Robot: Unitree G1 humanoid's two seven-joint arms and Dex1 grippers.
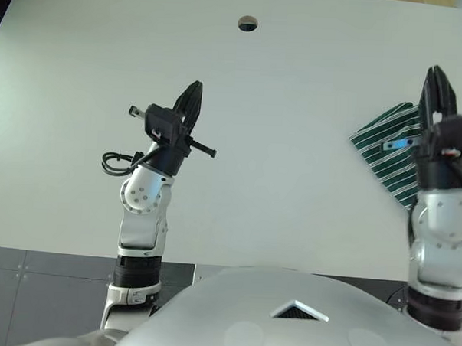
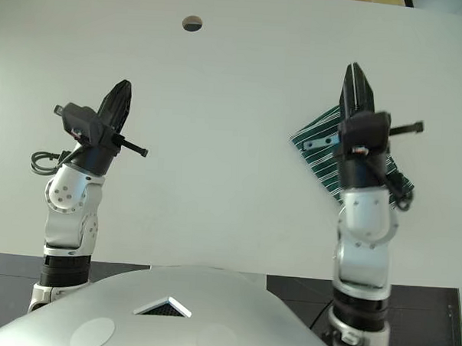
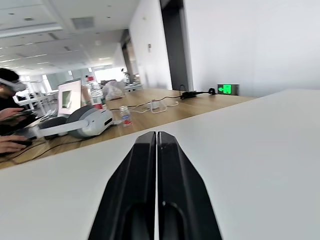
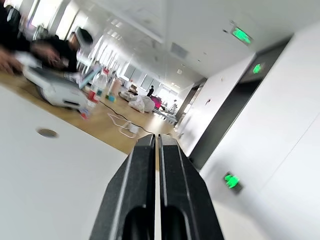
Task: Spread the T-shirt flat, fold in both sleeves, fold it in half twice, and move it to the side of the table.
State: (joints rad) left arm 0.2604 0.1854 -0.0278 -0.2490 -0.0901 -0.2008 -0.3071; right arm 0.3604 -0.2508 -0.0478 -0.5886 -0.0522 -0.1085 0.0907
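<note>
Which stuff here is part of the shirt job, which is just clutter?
Job: T-shirt, folded, at the right of the table; left end effector and right end effector, both shut.
Lying about: tabletop hole; bottles on far desk.

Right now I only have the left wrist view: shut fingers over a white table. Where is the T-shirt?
Observer: The T-shirt lies folded on the right side of the table, partly hidden behind the right arm.
Operator: Is that arm holding it?
Observer: No. The right fingers are shut with nothing between them.
Operator: Anything else on the table top?
Observer: One small round hole near the far edge, well away from the shirt.
</note>
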